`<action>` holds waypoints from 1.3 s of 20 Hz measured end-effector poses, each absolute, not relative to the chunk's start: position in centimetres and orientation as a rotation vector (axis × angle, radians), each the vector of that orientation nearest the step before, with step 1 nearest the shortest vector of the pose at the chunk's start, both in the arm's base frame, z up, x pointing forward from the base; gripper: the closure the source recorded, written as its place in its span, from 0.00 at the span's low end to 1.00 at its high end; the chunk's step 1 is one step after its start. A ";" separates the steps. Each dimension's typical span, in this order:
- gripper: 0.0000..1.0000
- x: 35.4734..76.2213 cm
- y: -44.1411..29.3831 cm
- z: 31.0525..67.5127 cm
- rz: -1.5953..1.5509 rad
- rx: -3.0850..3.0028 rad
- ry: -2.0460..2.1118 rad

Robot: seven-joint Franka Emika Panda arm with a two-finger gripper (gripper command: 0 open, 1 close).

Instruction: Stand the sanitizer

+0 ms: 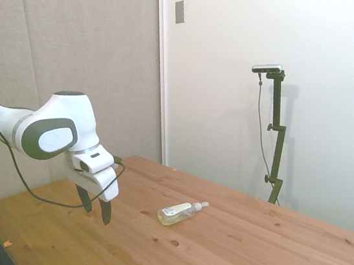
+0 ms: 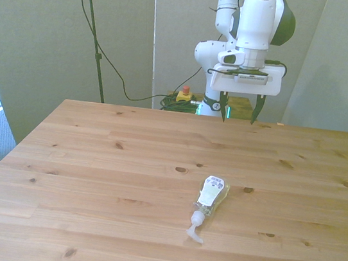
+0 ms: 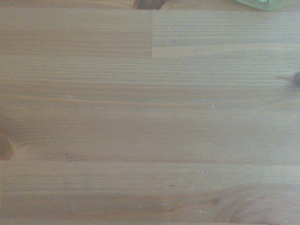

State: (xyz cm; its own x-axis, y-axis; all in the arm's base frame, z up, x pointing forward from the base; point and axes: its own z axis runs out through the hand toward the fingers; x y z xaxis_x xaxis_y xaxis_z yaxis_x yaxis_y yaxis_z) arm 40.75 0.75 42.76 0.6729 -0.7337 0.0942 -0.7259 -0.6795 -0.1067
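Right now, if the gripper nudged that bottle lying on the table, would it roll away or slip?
The sanitizer lies flat on its side on the table, so a sideways nudge would probably roll it. Its clear plastic looks smooth, perhaps slippery to pinch. It seems small and slim, likely light, and tippy once stood up.

The wooden table [image 2: 124, 162] lies bare around the sanitizer [image 2: 210, 196], which rests on its side near the middle with its white pump top toward the table's near edge in the front view. Nothing stands on any side of the bottle, so it can be reached from above or from either flank. The gripper [image 2: 240, 110] hangs above the table's far edge, fingers spread, well apart from the bottle, with only open boards between them. In the wrist view the bottle [image 3: 262, 3] just shows at the frame's edge.
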 end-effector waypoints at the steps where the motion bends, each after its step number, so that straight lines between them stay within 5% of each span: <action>1: 0.00 40.8 0.7 42.8 -0.199 -2.818 1.231; 7: 0.00 44.6 0.4 44.2 -0.314 -2.746 1.284; 14: 0.00 56.1 -1.7 45.9 -0.461 -2.624 1.466; 26: 0.00 70.0 -8.1 40.1 -0.541 -2.514 1.704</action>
State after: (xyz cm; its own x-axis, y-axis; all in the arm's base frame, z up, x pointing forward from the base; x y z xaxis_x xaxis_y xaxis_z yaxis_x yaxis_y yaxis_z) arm 69.99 -8.12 40.13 0.3288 -0.9095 0.2543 -0.8895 -0.3887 -0.2403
